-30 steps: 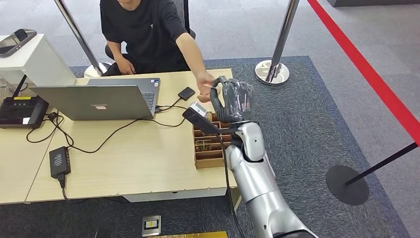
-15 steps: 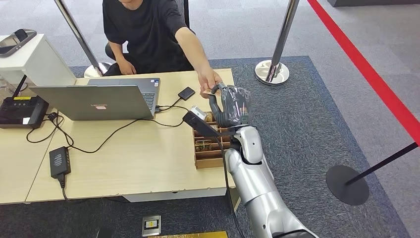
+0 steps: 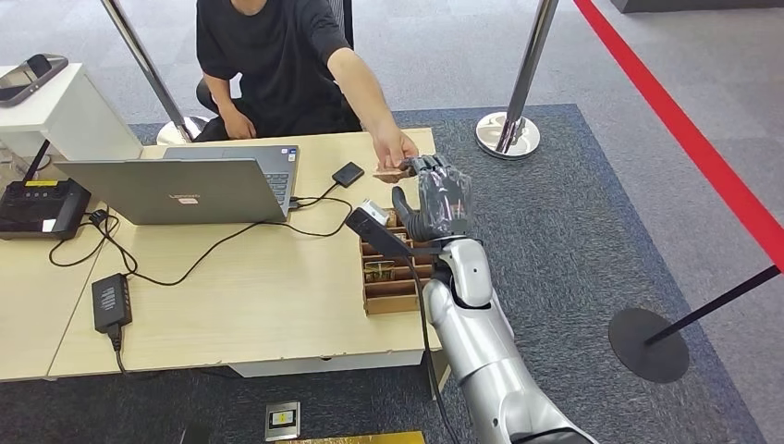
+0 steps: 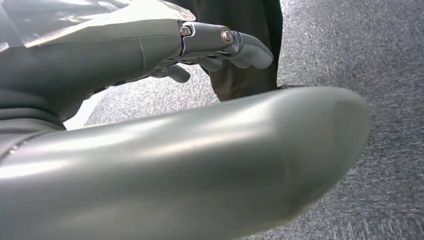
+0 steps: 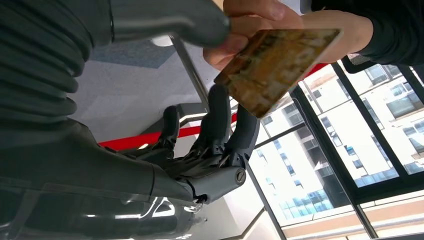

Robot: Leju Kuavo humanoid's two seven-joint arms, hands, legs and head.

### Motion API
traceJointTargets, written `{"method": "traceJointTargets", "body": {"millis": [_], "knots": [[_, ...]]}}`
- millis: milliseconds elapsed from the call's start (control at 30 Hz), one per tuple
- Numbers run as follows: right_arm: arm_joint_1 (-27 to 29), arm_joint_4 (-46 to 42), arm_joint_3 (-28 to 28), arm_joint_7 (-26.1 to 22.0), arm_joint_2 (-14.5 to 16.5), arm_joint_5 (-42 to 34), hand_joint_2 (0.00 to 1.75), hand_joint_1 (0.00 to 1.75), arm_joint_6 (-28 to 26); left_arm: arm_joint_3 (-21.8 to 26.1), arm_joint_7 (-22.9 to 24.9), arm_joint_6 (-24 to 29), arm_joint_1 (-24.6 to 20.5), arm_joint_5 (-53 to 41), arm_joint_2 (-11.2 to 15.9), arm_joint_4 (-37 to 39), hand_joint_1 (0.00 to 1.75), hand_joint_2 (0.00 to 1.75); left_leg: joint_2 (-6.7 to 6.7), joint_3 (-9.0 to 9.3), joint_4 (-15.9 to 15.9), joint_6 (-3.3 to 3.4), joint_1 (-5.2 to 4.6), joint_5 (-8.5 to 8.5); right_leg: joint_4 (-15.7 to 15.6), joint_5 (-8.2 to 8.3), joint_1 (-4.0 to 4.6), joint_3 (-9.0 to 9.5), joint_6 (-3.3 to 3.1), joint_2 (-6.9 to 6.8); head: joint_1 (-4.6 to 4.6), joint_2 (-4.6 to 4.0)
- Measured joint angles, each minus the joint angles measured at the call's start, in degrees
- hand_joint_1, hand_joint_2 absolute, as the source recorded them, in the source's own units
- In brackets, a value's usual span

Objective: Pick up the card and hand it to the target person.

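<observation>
Card first: it's over the far right corner of the desk, between the person's hand and my right hand, edge-on and tiny in the head view, plain in the wrist view. Going left to right across the scene: router and power brick on the left, laptop w/ cables in the middle, then the cardboard tray by the desk's right edge, then my right arm raised over it toward the person. In the wrist view their fingers clearly pinch the card's top edge. My fingers stand straight and apart beside the card; thumb sticks up below it. Whether any of my pads touch the card I can't tell, but I don't seem to clamp it, so I read my right hand as open w/ nothing in it. Left hand hangs low over carpet, fingers lightly bent, nothing visible in it; how far closed, can't tell. Step in hand, as I judge it: the handover release. To do it well: hold the arm steady, keep fingers spread, no tugging, let the person draw the card away, and only pull back once it's clear of my fingertips, avoiding the tray below.
</observation>
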Motion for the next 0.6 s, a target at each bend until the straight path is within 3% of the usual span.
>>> {"method": "traceJointTargets", "body": {"millis": [600], "knots": [[-0.07, 2.19, 0.1, 1.28, -0.15, -0.07, 1.75, 0.0, -0.09, 0.0, 0.55, 0.12, 0.0, 0.12, -0.01, 0.0, 0.0, 0.0, 0.0, 0.0, 0.0, 0.0, 0.0, 0.0, 0.0, 0.0, 0.0, 0.0, 0.0, 0.0, 0.0, 0.0]]}}
